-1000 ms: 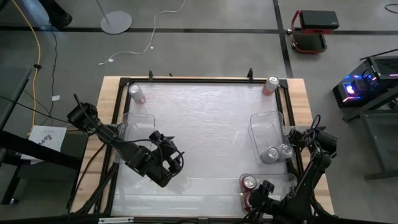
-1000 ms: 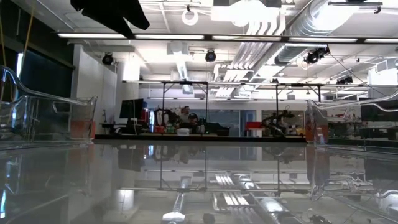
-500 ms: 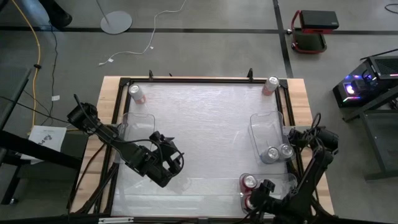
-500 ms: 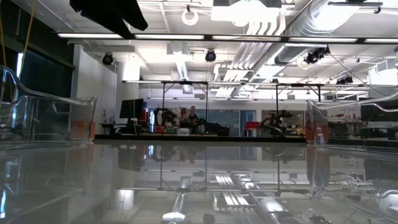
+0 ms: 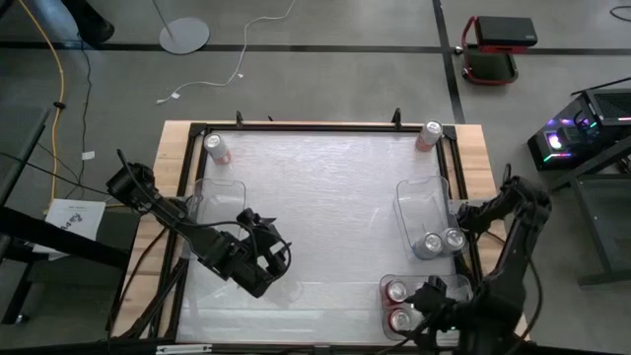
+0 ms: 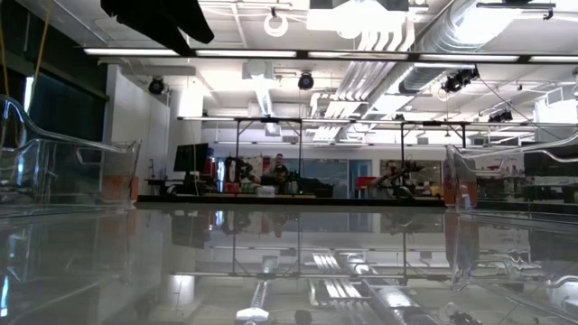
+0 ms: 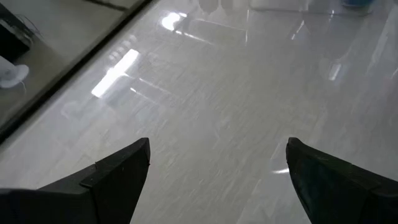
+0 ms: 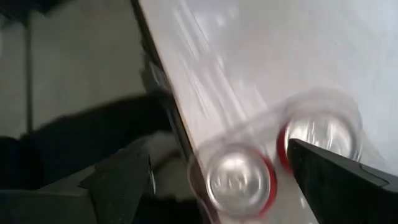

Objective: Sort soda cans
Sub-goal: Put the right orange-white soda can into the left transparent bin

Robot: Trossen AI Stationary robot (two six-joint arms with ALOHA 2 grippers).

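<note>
Two red soda cans (image 5: 397, 291) (image 5: 401, 320) stand upright in a clear tray (image 5: 458, 286) at the table's near right corner; the right wrist view shows them too (image 8: 239, 180) (image 8: 320, 135). My right gripper (image 5: 434, 296) (image 8: 217, 149) hovers open just above and right of them, touching nothing. Two silver cans (image 5: 431, 245) (image 5: 454, 238) stand in a second clear tray (image 5: 419, 202) by the right edge. A pale pink can stands in each far corner (image 5: 214, 146) (image 5: 431, 133). My left gripper (image 5: 264, 258) (image 7: 217, 180) waits open over the bare table, left of centre.
A third clear tray (image 5: 219, 195) sits by the left edge, behind my left arm. A dark frame (image 5: 315, 126) rims the table. The middle of the glossy tabletop (image 5: 325, 197) is bare.
My right gripper has risen straight up from the near right tray. The nearer red can, hidden under it before, now shows standing beside the other.
</note>
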